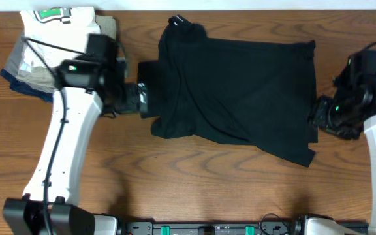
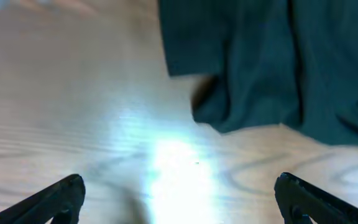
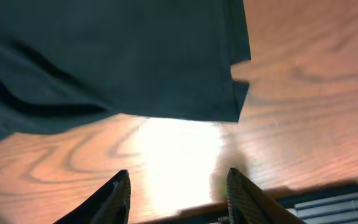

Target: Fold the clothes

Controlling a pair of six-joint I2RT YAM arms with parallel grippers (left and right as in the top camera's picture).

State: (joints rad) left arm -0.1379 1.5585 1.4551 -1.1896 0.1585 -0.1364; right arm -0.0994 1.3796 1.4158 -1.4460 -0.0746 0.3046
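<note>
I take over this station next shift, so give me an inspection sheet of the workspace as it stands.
Surface: wooden table, glare patches in the wrist views.
Job's things: black garment mid-table, rumpled, not neatly folded.
Clutter: folded clothes piled at the far left corner.
Hands: left hand open, empty, by the garment's left edge; right hand open, empty, by its right edge.
Cables: black cable along the left arm.
Surroundings: black rail at the near edge.
</note>
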